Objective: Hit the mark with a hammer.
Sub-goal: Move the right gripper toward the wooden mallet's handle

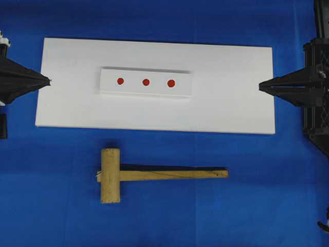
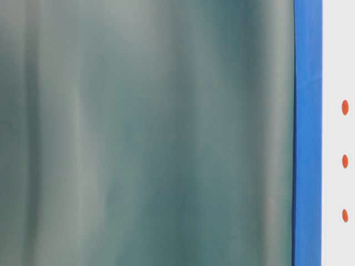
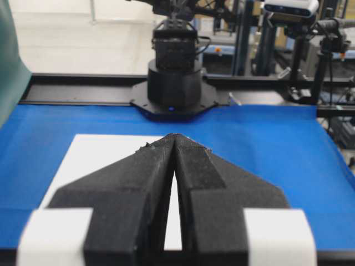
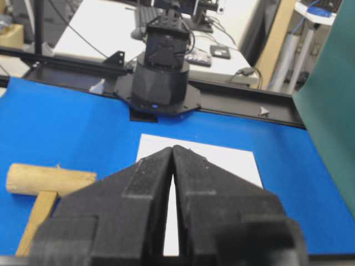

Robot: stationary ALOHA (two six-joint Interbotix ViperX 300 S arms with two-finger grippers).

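The mark (image 1: 171, 83) is the largest red dot, at the right end of a row of three on a white bar (image 1: 133, 90). The bar lies on a white board (image 1: 231, 108). The hammer (image 1: 154, 175) lies flat on the blue cloth in front of the board, with its head to the left and its handle pointing right. Its head also shows in the right wrist view (image 4: 50, 180). My left gripper (image 1: 50, 81) is shut and empty at the board's left edge. My right gripper (image 1: 260, 86) is shut and empty at the board's right edge. Both show tips together in the wrist views (image 3: 174, 136) (image 4: 172, 148).
Two smaller red dots (image 1: 120, 81) (image 1: 146, 82) sit left of the mark. A blurred green sheet (image 2: 144, 133) fills most of the table-level view; three dots show at its right edge, and I cannot tell which is which. The opposite arm's base (image 3: 175, 77) stands beyond the cloth.
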